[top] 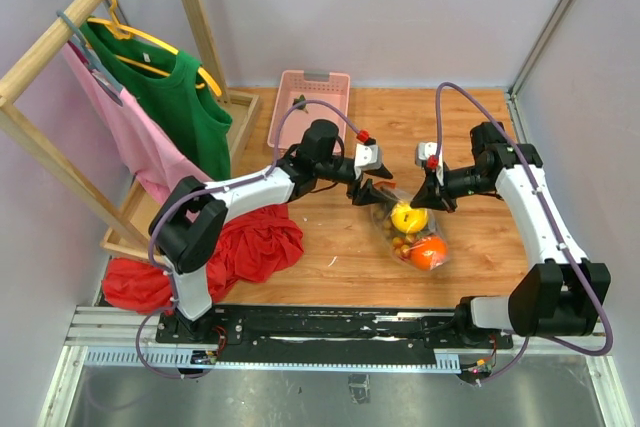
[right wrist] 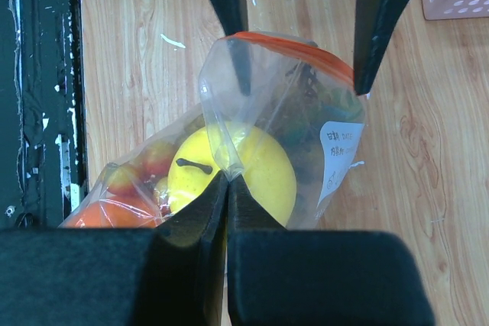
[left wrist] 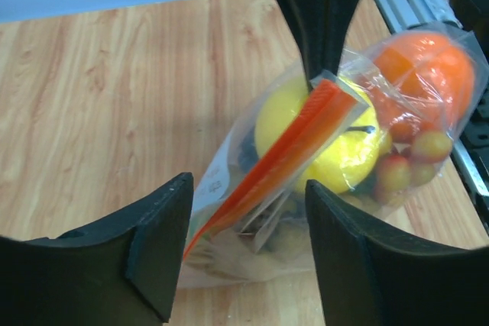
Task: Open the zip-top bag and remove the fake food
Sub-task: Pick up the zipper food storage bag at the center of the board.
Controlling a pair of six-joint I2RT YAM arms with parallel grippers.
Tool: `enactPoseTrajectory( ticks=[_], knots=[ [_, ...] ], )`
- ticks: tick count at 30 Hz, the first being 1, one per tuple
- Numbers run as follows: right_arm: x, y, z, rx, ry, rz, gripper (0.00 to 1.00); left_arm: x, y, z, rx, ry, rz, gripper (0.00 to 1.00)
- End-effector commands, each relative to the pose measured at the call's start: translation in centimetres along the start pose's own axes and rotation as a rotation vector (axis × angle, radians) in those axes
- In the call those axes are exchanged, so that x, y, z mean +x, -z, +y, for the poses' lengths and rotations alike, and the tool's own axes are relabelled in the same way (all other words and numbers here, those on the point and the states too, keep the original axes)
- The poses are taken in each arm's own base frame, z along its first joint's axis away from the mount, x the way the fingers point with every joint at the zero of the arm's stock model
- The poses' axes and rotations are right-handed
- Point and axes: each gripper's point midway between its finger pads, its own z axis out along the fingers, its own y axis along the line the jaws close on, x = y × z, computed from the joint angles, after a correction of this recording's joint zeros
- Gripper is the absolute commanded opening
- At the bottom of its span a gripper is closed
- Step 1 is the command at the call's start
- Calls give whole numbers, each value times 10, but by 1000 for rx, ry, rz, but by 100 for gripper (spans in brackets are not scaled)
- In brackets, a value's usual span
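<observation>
Two robot arms meet over a zip-top bag [top: 412, 234] of fake food held up near the middle of the wooden surface [top: 340, 259], as seen from overhead. The right gripper [right wrist: 227, 182] is clamped on a fold of the bag's clear film. The left gripper [left wrist: 248, 188] stands with its fingers spread either side of the bag's mouth.

The overhead camera takes in the surroundings: a perforated pink basket [top: 300, 97] at the far edge, a crumpled red cloth [top: 255, 247] by the left arm's base, and a green shirt [top: 175, 97] hanging on a wooden rack.

The left wrist camera shows the ridged orange-red zip strip [left wrist: 290, 150] running diagonally between its black fingers, with the other gripper pinching the plastic at the strip's upper end.

The right wrist camera shows a white printed label [right wrist: 338, 154] on the bag. It also shows one opposing finger seen through the plastic; whether it sits inside the mouth cannot be told.

Through the glossy, creased film appear a smooth yellow apple [right wrist: 260, 169], a round orange [left wrist: 428, 74] and small tan-red balls [left wrist: 416, 154].
</observation>
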Motion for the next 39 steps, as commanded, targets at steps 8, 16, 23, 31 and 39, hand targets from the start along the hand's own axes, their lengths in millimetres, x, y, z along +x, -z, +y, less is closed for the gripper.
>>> enactPoseTrajectory(
  ticks=[8,16,23,31,39],
  knots=[
    [-7,6,-2,-11,-17,-29,1,2,-13,-10,60,92,20,3],
    [-46,14,5,-23,23,-150,45,-42,17,3,-185,219,-31,0],
    [-80,3,10,-1,82,-194,98,-58,51,-1,-352,296,-7,0],
    [-95,-32,-39,188,-6,-277,99,-51,63,-5,-409,324,34,0],
    [-75,-72,-32,143,22,-306,100,-48,59,-4,-412,352,23,0]
  ],
)
